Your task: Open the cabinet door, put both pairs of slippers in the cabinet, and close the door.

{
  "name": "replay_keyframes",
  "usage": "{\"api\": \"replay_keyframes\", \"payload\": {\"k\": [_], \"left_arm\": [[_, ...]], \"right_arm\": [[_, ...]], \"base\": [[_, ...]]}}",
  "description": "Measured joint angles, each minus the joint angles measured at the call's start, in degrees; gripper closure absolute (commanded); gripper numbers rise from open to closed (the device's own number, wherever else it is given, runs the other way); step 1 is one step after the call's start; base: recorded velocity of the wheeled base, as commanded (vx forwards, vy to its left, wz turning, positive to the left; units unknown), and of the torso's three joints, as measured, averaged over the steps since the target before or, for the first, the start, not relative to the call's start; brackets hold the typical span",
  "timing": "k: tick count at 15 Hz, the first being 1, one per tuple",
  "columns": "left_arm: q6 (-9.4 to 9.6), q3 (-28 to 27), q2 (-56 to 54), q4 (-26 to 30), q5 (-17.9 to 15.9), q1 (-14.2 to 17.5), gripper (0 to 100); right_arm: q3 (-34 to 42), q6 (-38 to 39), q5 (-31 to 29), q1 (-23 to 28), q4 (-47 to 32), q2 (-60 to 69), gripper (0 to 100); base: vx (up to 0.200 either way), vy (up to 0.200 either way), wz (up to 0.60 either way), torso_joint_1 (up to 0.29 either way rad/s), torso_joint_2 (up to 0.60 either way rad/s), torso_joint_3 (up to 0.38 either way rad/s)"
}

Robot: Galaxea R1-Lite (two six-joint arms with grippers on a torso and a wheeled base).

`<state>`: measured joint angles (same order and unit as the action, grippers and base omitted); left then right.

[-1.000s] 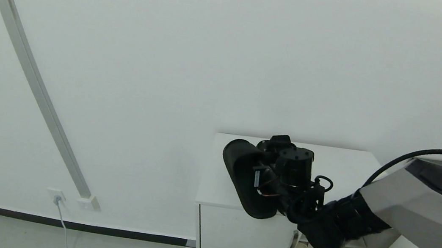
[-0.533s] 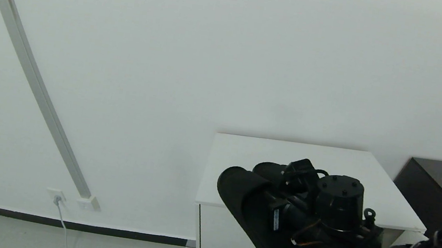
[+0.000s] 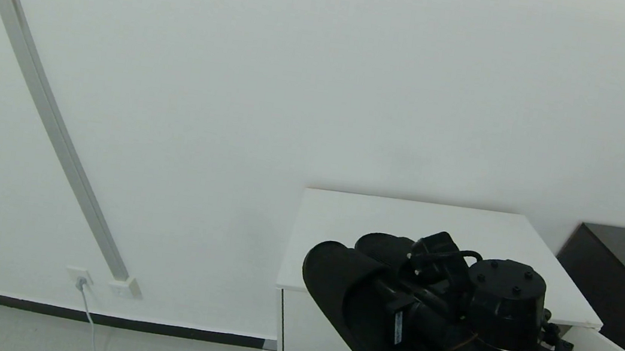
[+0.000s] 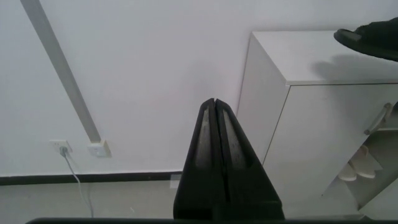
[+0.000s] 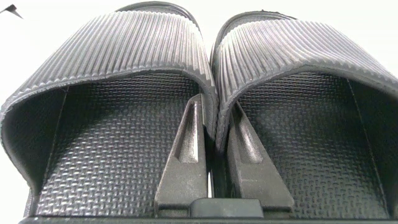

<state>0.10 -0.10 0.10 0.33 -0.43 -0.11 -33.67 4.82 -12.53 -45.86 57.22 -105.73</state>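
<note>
Head view: low in the right half of the frame, the right tool carries a pair of black slippers in front of the white cabinet.

Left wrist view: the left tool, pressed flat together and holding nothing, hangs beside the cabinet. White slippers sit on a shelf in its opened compartment, just past the door handle.

Right wrist view: the fingers pinch the adjoining strap edges of both black slippers, nothing more.

With so thin a hold, one slipper could likely slide free on a tilt. The wide pair might also catch the cabinet edge or knock the white slippers on entry.
</note>
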Motion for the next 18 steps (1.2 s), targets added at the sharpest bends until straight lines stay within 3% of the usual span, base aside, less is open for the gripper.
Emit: {"api": "replay_keyframes", "payload": {"k": [5,16,18], "left_arm": [[0.00,0.00,0.00,0.00,0.07,-0.05,100],[0.00,0.00,0.00,0.00,0.10,-0.05,100],[-0.02,0.02,0.00,-0.01,0.16,-0.02,100]], "right_arm": [[1.06,-0.06,0.06,-0.68,-0.16,0.16,100],[1.34,-0.15,-0.02,-1.05,-0.02,0.24,100],[1.34,-0.17,-0.05,-1.16,-0.07,0.28,100]], "base": [[-0.200,0.000,0.00,0.002,0.01,0.003],[0.000,0.000,0.00,0.000,0.00,0.000],[0.000,-0.200,0.00,0.005,0.00,0.000]]}}
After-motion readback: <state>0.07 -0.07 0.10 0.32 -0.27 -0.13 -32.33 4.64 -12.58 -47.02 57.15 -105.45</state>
